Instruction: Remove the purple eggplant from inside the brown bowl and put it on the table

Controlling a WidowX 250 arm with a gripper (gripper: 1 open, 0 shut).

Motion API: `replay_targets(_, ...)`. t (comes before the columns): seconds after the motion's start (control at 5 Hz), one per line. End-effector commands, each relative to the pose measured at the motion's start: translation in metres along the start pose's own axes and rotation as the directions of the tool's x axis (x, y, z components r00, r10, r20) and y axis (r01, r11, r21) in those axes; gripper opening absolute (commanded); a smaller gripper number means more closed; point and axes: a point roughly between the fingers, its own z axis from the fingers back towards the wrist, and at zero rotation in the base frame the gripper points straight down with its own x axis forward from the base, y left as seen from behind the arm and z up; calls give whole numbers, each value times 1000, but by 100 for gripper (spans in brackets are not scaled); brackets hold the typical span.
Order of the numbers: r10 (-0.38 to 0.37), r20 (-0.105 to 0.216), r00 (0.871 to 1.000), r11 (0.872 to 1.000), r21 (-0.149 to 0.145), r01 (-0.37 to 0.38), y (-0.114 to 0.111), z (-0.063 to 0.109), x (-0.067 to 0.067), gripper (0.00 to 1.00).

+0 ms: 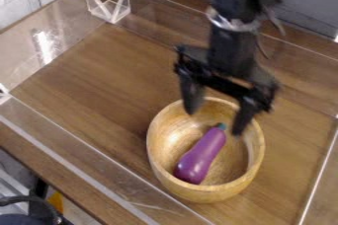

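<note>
In the camera view, the dark gripper [216, 117] hangs over the far part of the bowl [211, 192], a little blurred. Its fingers [192, 95] are spread, one toward the picture's left and one toward its right, with a gap between them and nothing pinched. The tips point down toward the bowl; whether either touches the rim or reaches inside it cannot be told from this angle.

The eggplant [200, 157] lies inside the bowl, on the near side of the fingers in the picture. It lies aslant: its green cap end [216, 128] points up toward the gap between the fingertips and shows just below it, while its rounded purple end is farther from them, toward the near left of the bowl. The eggplant is apart from the fingers as far as the picture shows.

The bowl stands upright on the table [99, 83], its near wall in front of the fingers and its far rim partly hidden behind them. Bare wood-grain tabletop spreads to the left of the fingers. Beyond that, well apart from them at the upper left, stands a small clear holder [110, 6]. A black cable [30, 199] curls at the lower left corner.
</note>
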Motion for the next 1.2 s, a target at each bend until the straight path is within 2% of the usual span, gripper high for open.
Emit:
replay_targets(0.0, -30, 61, 998, 1000, -4, 31, -21, 2, -2, 100)
replay_targets(0.4, -159, 95, 983, 987, 25, 157, -11, -26, -4, 100)
replay_targets(0.6, -113, 127, 985, 993, 32, 110, -10, -19, -3, 100)
replay_targets(0.8, -73, 130, 989, 997, 29, 70, -12, -15, 0, 100)
replay_targets(1.0, -77, 124, 989, 997, 29, 73, -9, -15, 2, 100)
